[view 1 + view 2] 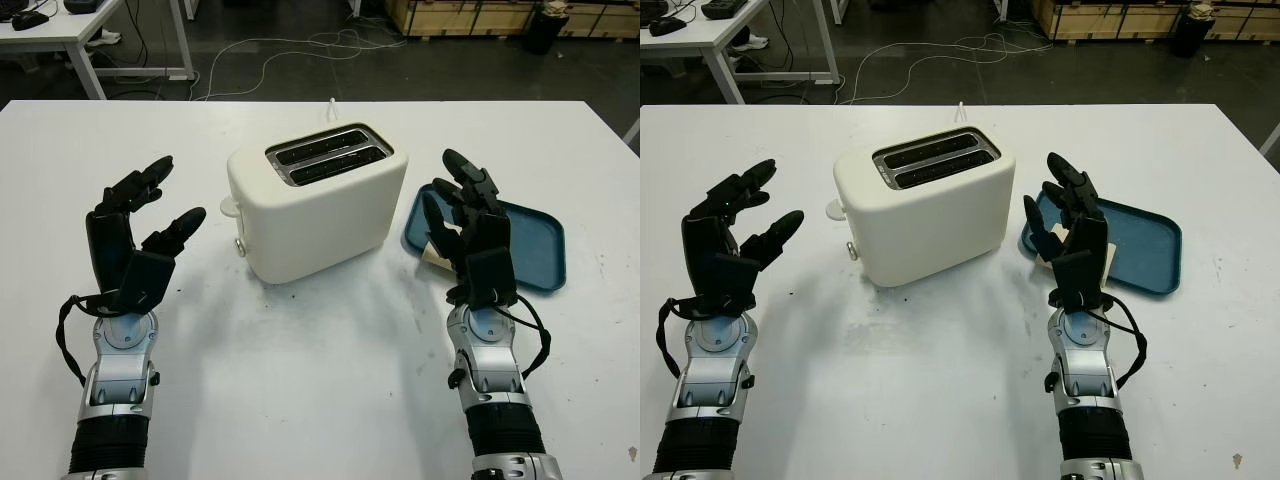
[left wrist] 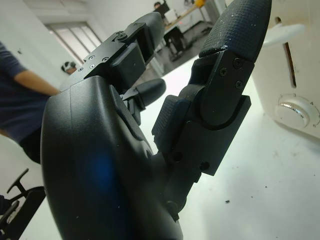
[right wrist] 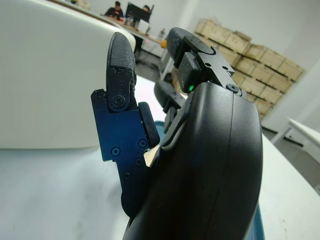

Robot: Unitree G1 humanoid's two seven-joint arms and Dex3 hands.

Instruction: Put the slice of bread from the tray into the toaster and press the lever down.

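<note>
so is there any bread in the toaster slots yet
Empty: both slots of the toaster look dark, with no bread showing. A pale slice sits at the tray behind the right hand.

White worktop, a bit scuffed, with a cream toaster in the middle and a blue tray just right of it.

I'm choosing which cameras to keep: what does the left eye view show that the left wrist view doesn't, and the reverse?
Left eye view alone: the toaster's two top slots, the blue tray, the bread at its near edge, and the right hand over it. Left wrist view alone: a person's sleeve. Both share the open left hand, the cream toaster and the white table.
</note>
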